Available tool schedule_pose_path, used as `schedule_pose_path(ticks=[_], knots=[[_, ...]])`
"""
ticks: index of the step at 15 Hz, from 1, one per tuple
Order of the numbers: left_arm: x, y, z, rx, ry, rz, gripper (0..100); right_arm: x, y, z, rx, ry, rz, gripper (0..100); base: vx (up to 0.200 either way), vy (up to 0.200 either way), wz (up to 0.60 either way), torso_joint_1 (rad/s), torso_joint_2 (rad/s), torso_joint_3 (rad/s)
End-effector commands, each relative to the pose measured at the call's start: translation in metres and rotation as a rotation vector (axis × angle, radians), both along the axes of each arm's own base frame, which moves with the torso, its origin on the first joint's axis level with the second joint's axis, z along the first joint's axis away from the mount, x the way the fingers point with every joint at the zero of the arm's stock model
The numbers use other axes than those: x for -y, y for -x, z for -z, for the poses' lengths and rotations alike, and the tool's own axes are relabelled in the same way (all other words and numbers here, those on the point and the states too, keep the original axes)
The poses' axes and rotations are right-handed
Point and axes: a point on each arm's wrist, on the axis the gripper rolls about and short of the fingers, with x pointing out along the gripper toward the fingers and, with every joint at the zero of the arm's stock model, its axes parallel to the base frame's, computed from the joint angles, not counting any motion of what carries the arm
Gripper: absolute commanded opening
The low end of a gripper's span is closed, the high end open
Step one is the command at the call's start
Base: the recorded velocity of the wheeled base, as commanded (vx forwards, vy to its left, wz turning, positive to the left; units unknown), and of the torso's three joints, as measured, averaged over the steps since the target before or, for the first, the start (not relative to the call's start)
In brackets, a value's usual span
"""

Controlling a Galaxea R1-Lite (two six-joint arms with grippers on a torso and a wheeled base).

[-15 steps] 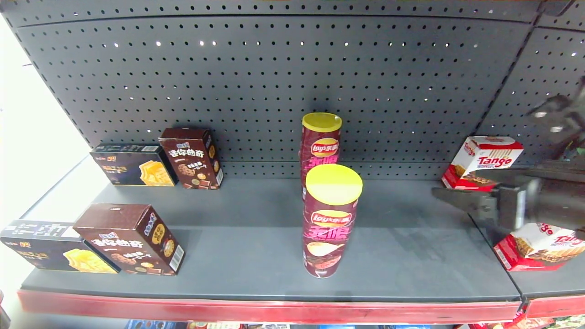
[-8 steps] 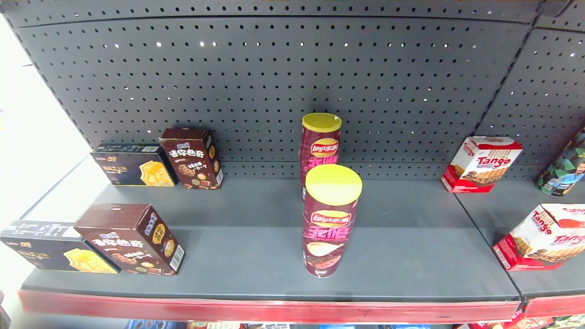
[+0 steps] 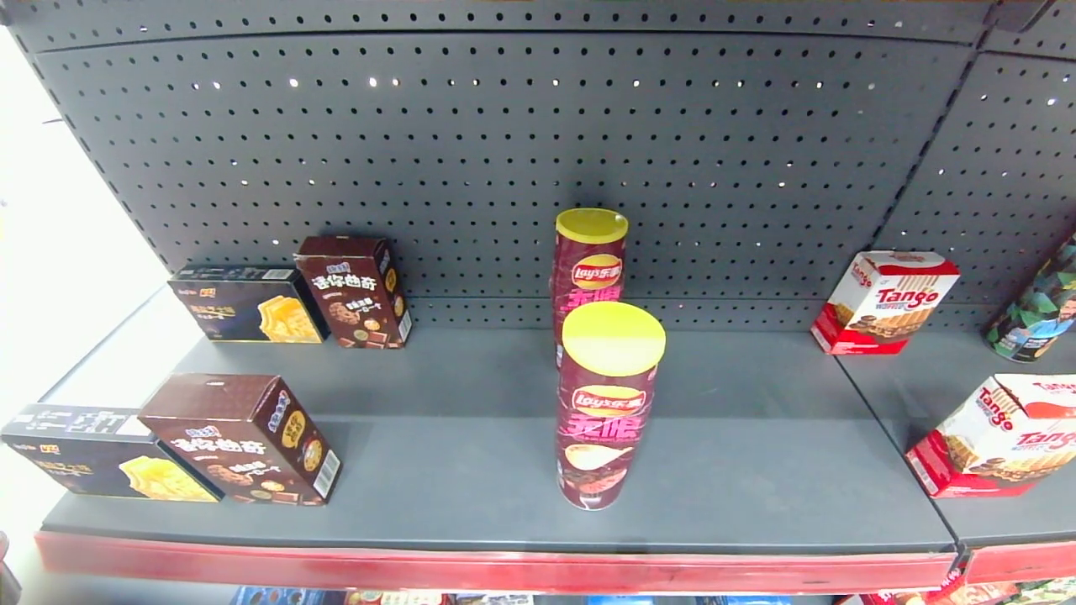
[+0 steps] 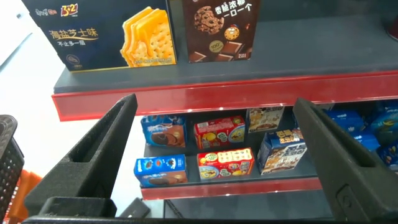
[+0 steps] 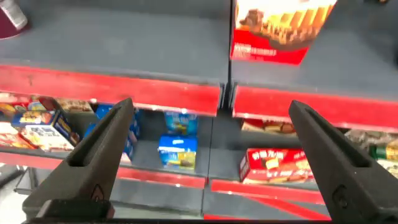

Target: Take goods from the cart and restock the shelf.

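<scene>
Withdrawn since a second ago from its place at the right end of the shelf (image 3: 756,454), the right gripper (image 5: 211,104) now faces the red front edge (image 5: 112,84) from outside, and the goods have stayed where they were. Farthest left, the left gripper (image 4: 214,102) hangs released before that same red edge, fingers (image 4: 99,149) spread wide, just below the front cracker box (image 3: 101,454) and the front cookie box (image 3: 244,437), which sit side by side at the shelf's near left corner. Small packets on a lower shelf (image 4: 221,130) show between the spread fingers, and a black mesh basket (image 4: 9,162) stands at the edge of the left wrist view. Behind the front pair, the rear cracker box (image 3: 244,302) and the rear cookie box (image 3: 357,290) stand in the same order against the pegboard wall (image 3: 504,151). Mid-shelf, two yellow-lidded cans stand upright in a line: the rear chip can (image 3: 591,252) close to the pegboard and the front chip can (image 3: 609,403) before it, partly covering it. Further right, the rear wafer box (image 3: 887,301) leans at the back near the seam between shelf sections, and the front wafer box (image 3: 1000,437) lies on the adjoining section, a dark patterned package (image 3: 1038,315) behind it. The right gripper is likewise unclenched, jaws wide apart, below the front wafer box.
</scene>
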Motion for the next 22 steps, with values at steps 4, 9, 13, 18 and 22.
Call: schedule_pose_path(ticks=[4,9,13,18,22], knots=[[0.0,-0.0001,-0.0001,0.0,0.002,0.0,100,0.0006,0.0064,0.005,0.079,-0.047,0.123,100,0.0,0.0,0.0,0.0,0.0,0.0],[0.0,-0.0001,0.0,-0.001,-0.003,0.004,100,0.0006,0.007,0.0053,0.085,-0.042,0.125,100,0.0,0.0,0.0,0.0,0.0,0.0],[-0.0001,-0.0003,-0.0001,0.004,0.014,-0.008,100,0.0002,0.007,0.0054,0.083,-0.041,0.109,100,0.0,0.0,0.0,0.0,0.0,0.0],[-0.0002,-0.0004,-0.0001,0.004,0.017,-0.011,100,0.0003,0.007,0.0054,0.083,-0.041,0.108,100,-0.04,0.0,0.0,0.001,0.0,0.0],[-0.0002,-0.0005,0.0003,0.002,0.011,-0.008,100,0.0003,0.007,0.0053,0.085,-0.041,0.108,100,0.0,0.0,0.0,0.0,0.0,0.0]])
